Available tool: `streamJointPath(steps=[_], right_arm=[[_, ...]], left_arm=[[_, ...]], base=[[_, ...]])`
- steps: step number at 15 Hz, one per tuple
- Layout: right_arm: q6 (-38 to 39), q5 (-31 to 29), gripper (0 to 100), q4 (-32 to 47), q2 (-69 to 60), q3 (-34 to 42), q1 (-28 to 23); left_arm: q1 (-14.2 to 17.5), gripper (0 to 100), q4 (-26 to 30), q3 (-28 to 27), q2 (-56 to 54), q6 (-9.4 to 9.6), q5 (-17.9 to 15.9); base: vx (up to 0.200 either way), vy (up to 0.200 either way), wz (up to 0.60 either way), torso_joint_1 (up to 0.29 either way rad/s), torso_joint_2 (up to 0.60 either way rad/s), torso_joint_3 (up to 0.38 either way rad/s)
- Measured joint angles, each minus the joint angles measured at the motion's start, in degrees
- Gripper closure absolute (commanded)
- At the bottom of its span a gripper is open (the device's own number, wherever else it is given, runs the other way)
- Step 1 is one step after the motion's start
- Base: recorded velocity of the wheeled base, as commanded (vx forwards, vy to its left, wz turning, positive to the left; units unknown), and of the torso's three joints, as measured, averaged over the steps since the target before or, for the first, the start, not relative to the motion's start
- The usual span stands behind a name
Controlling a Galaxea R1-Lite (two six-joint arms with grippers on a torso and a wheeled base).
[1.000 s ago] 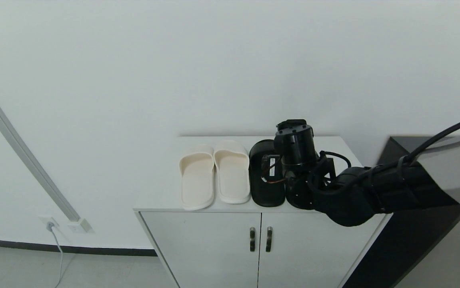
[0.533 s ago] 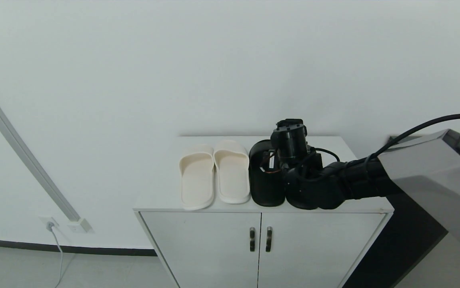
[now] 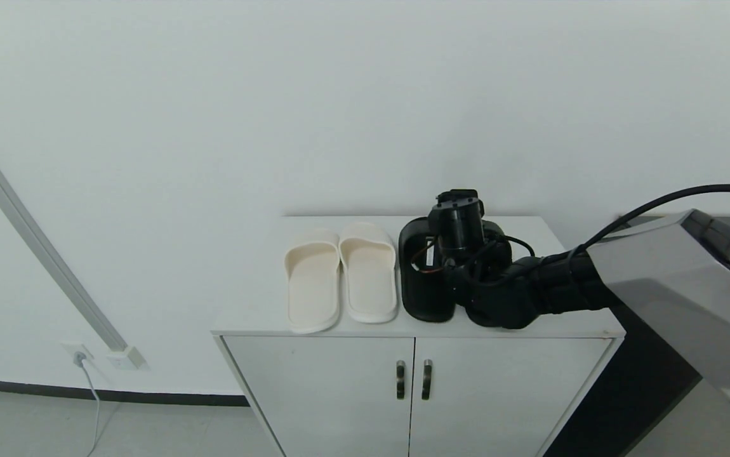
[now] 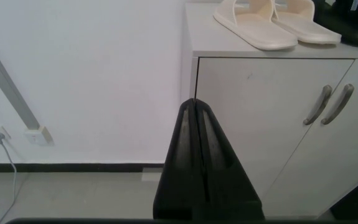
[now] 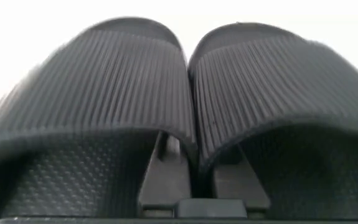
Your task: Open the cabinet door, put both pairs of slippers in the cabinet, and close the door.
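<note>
The white cabinet (image 3: pixel 314 387) stands with both doors closed, its two dark handles (image 3: pixel 412 379) side by side at the middle. On its top lie a cream pair of slippers (image 3: pixel 339 276) and, to their right, a black pair of slippers (image 3: pixel 425 289). My right gripper (image 5: pixel 197 168) reaches into the black pair (image 5: pixel 191 93), one finger inside each slipper, shut on their two touching inner walls. My left gripper (image 4: pixel 195 106) is shut and empty, low in front of the cabinet's left front corner (image 4: pixel 194 59). The cream pair (image 4: pixel 272 22) shows above it.
A grey conduit (image 3: pixel 35 241) runs slantwise down the wall to a socket (image 3: pixel 76 355) with a cable, left of the cabinet. A dark panel (image 3: pixel 631 393) stands against the cabinet's right side. Open floor lies left of the cabinet.
My right arm has pushed farther in over the cabinet top toward the wall, into the black slippers. The black pair has shifted slightly to the right.
</note>
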Motion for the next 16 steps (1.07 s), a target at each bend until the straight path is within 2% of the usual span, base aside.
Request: streamJointPath(steps=[4,7,11,16], right_arm=[[-0.5,-0.2,100,0.1,-2.2,0.8,0.1],[-1.3,1.7,100,-0.2,-6.3,5.8,0.5],[-2.7,14.8,100,-4.8,-16.1,20.9,1.9],[-7.4,35.1,100,-16.7,-28.6,41.9,2.3]], left_arm=[[0.0,100,0.0,0.0,0.0,0.00,0.0],[0.0,100,0.0,0.0,0.0,0.00,0.0],[0.0,100,0.0,0.0,0.0,0.00,0.0],[0.0,100,0.0,0.0,0.0,0.02,0.0]], base=[[0.000,0.000,0.00,0.000,0.00,0.000],[0.000,0.000,0.00,0.000,0.00,0.000],[0.000,0.000,0.00,0.000,0.00,0.000],[0.000,0.000,0.00,0.000,0.00,0.000]])
